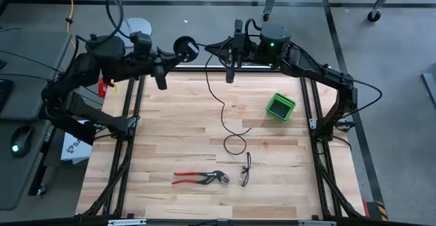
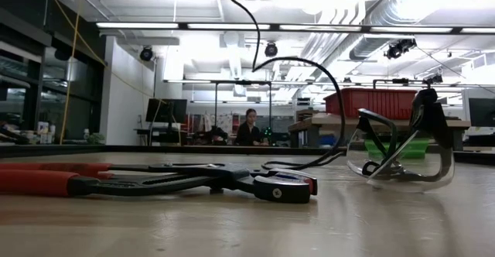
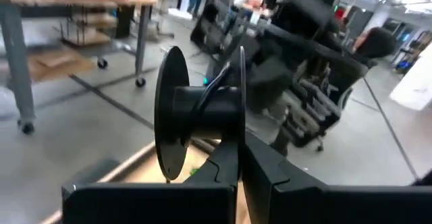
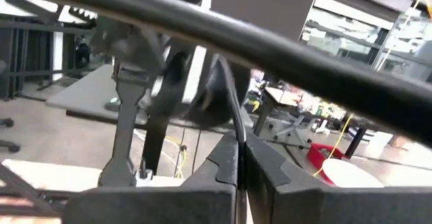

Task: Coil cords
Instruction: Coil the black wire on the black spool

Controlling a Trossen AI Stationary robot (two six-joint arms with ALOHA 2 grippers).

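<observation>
The cord (image 1: 219,100) is a thin black cable. Its upper end runs to a black spool (image 1: 185,47) held above the table's far edge, with a turn of it on the hub (image 3: 210,92). My left gripper (image 1: 176,54) is shut on the spool. Just right of it, my right gripper (image 1: 212,50) is shut on the cord. Below that gripper the cord hangs down (image 2: 255,25) and its loose end lies in a small loop on the table (image 1: 235,143). My left gripper pinches the rim of one spool flange (image 3: 241,133) between its two fingers, coming in about level from the table's left. The spool is lifted clear, its axle lying roughly level. My right gripper pinches the thin cord (image 4: 239,137) between its two shut fingers, coming in level from the table's right, close to the spool. Above the fingers the cord runs to the spool. Below them it hangs slack, its end on the table.
Red-handled pliers (image 1: 199,178) and black-framed safety glasses (image 1: 245,171) lie near the table's front edge. A green bin (image 1: 280,107) stands toward the right. A yellow cable (image 1: 69,8) hangs beyond the far left corner. People sit in the room behind (image 2: 249,127).
</observation>
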